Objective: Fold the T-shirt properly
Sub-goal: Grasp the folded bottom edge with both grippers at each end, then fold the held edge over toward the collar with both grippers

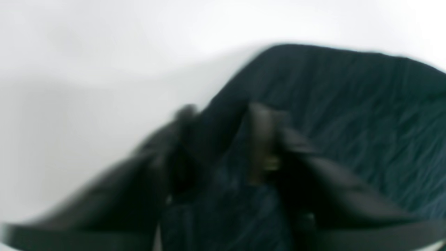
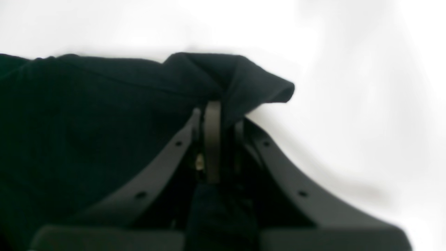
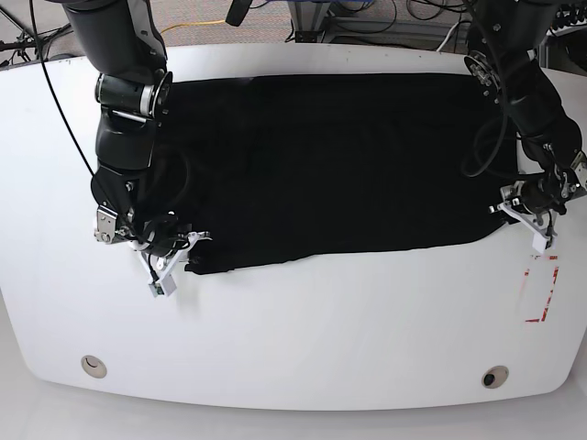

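The black T-shirt (image 3: 330,165) lies spread flat across the white table (image 3: 303,339). My right gripper (image 2: 217,111) is shut on a bunched corner of the T-shirt (image 2: 87,132); in the base view this gripper (image 3: 188,249) sits at the shirt's near left corner. My left gripper (image 1: 224,116) is at the near right corner (image 3: 512,209). Its fingers (image 1: 264,129) are blurred and stand on either side of a fold of the T-shirt (image 1: 348,104); whether they have closed on it I cannot tell.
A red outlined rectangle (image 3: 537,293) is marked on the table near the right edge. Two small round fittings (image 3: 92,366) (image 3: 494,377) sit near the front edge. Cables (image 3: 385,27) lie behind the table's far edge.
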Controlling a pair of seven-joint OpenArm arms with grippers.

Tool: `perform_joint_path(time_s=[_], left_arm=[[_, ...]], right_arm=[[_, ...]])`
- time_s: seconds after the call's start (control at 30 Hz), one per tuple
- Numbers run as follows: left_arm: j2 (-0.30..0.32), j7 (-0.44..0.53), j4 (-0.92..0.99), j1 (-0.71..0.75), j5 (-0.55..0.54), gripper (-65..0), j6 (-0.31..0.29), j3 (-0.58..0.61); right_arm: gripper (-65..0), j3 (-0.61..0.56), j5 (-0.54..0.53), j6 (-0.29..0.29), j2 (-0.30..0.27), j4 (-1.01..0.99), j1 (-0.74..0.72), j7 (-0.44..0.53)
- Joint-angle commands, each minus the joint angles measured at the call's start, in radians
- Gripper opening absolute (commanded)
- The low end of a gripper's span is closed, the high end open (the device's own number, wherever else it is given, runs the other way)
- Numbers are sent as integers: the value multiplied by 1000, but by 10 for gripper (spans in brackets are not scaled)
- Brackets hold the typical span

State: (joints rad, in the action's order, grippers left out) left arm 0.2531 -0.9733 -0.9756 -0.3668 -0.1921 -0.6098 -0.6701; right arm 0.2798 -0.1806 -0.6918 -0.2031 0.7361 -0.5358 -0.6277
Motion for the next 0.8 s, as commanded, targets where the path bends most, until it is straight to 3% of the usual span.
perform_joint_path(time_s=[0.0,0.43,0.77], left_arm=[[10,-5,-22,-21,-2,-650,-2,43],[8,-14,-199,-10,1,-650,-88,75],[10,-85,-305,22,0,-650,-88,77]], right_arm=[[-650,0,-12,-6,-14,55,-31,13],[-650,3,-12,-6,-34,271,-8,-116],[-650,6,-13,-6,-48,515,93,-246]])
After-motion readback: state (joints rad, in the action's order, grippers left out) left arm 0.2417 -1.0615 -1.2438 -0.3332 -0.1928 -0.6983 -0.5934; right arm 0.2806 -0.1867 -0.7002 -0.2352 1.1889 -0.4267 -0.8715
